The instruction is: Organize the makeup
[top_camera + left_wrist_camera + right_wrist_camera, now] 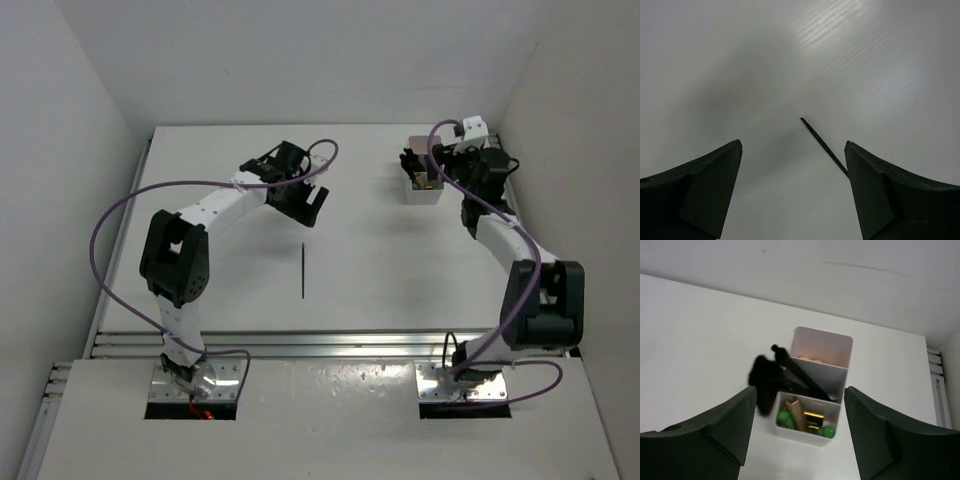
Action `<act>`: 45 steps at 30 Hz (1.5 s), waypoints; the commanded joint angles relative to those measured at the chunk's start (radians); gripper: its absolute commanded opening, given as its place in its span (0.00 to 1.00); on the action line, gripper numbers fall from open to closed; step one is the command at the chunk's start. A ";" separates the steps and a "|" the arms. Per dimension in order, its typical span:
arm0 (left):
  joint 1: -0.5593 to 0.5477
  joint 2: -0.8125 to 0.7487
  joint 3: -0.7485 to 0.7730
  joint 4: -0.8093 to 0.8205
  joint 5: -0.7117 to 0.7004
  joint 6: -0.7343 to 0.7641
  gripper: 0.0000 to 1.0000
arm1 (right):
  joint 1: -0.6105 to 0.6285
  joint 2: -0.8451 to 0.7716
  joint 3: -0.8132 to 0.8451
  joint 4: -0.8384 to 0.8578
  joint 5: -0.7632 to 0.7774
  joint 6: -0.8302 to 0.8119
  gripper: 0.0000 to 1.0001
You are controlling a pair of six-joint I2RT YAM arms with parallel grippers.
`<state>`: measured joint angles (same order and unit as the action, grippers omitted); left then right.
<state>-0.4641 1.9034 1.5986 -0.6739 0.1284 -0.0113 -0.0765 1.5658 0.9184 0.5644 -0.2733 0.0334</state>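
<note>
A: How is the left gripper (pixel 793 145) standing?
B: Its 2 fingers are standing wide apart, gripping nothing. The thin black pencil (pixel 824 146) is lying on the white surface (pixel 715 60) just ahead, between them.
A: And the right gripper (pixel 800 390)?
B: It is spread and empty too, hanging over the translucent white 3-compartment plastic box (pixel 822 342). The fluffy black brushes (pixel 767 375) are leaning in the middle compartment, while the green tubes (pixel 784 416) and tan cylinder (pixel 796 412) are sitting in the nearest.

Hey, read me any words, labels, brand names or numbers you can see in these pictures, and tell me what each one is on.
No text can be read in any view.
Black pencil: tiny pale specks on its shaft, too small to read.
Green tubes and tan cylinder in the compartment box: blurred, no label legible.
</note>
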 commanded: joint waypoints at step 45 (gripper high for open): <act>-0.147 0.172 -0.231 0.054 -0.217 -0.446 0.00 | 0.474 -0.647 -0.115 -0.952 0.649 -0.127 0.73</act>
<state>-0.6388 2.0010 1.3750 -0.6186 -0.0780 -0.4534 0.3904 0.9337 0.7948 -0.3912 0.4274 -0.0681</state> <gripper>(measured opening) 0.022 0.733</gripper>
